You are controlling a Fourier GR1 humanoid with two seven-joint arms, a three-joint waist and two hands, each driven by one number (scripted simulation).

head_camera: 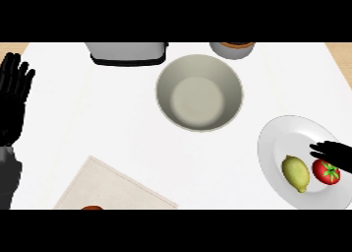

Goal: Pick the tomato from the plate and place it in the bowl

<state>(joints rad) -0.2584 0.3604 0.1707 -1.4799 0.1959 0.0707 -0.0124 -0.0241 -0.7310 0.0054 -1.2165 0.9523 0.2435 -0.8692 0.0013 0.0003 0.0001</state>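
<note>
A red tomato [326, 172] with a green stem lies on the right side of a white plate [280, 142], next to a yellow lemon [296, 173]. My right hand [341, 155] comes in from the right edge, its fingers straight and stretched over the plate just above the tomato, partly covering it. The beige bowl [199, 92] stands empty up and to the left of the plate. My left hand [9, 96] rests open at the left edge, fingers up.
A grey toaster [127, 52] and a small cup [233, 48] stand along the counter's far edge. A beige cloth [110, 187] lies at the front left, with a reddish-brown object [92, 207] at its lower edge.
</note>
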